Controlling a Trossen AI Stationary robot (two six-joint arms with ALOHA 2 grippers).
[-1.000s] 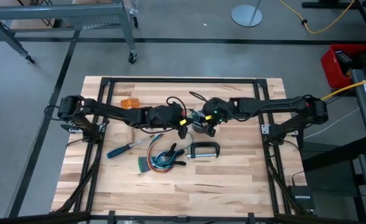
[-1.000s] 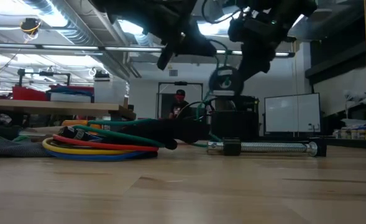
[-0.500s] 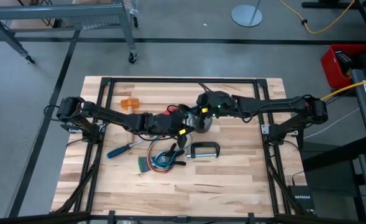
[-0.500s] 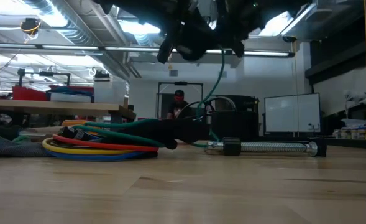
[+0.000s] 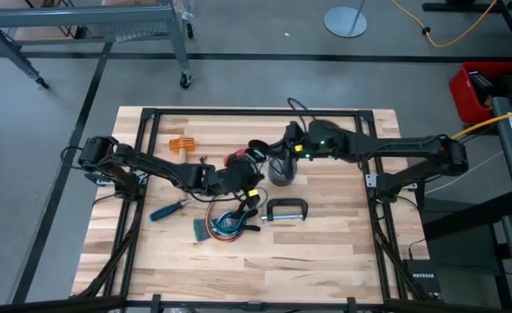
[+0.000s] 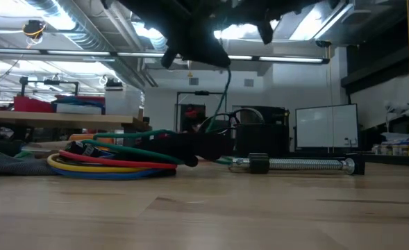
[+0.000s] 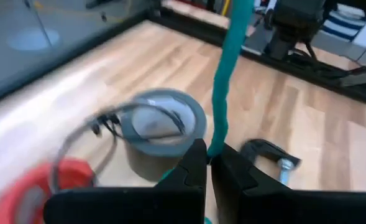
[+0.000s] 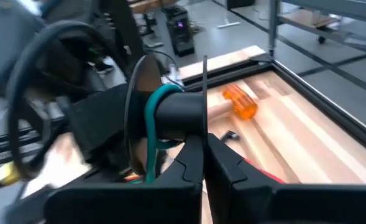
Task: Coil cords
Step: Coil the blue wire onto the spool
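Note:
My left gripper (image 5: 252,193) is at the table's middle, shut on a green cord (image 7: 221,93) that runs taut up from its fingers (image 7: 209,163). My right gripper (image 5: 283,153), a little farther back, is shut on a black spool (image 8: 181,113) with the green cord (image 8: 153,121) wound on its hub. In the low view the cord (image 6: 226,90) hangs straight down from above. The looped multicoloured bundle (image 5: 224,223) lies flat on the table near the left gripper. A small red piece (image 5: 237,159) with a thin dark cord (image 7: 108,118) lies beside a grey tape roll (image 5: 280,170). My left gripper pinches the green cord (image 7: 215,147) between its two fingertips, a single strand. The cord rises taut from the fingers toward the spool, clear of the table. My right gripper pinches the rim of the spool's thin end disc (image 8: 204,127) between its two fingers. The spool is held clear above the table, its hub lying across the fingers, with green cord wrapped on the hub.
A metal C-clamp (image 5: 283,209) lies near the bundle, a blue-handled screwdriver (image 5: 167,209) to its left, and an orange piece (image 5: 180,144) at the far left. The grey tape roll stands under the two grippers. Bare wood shows along the near edge (image 5: 256,269).
My right gripper has gone up and toward the table's far side with the spool, which has risen out of the low view. My left gripper has shifted slightly toward the near edge. The green cord between them has drawn from a slack loop to a straight line.

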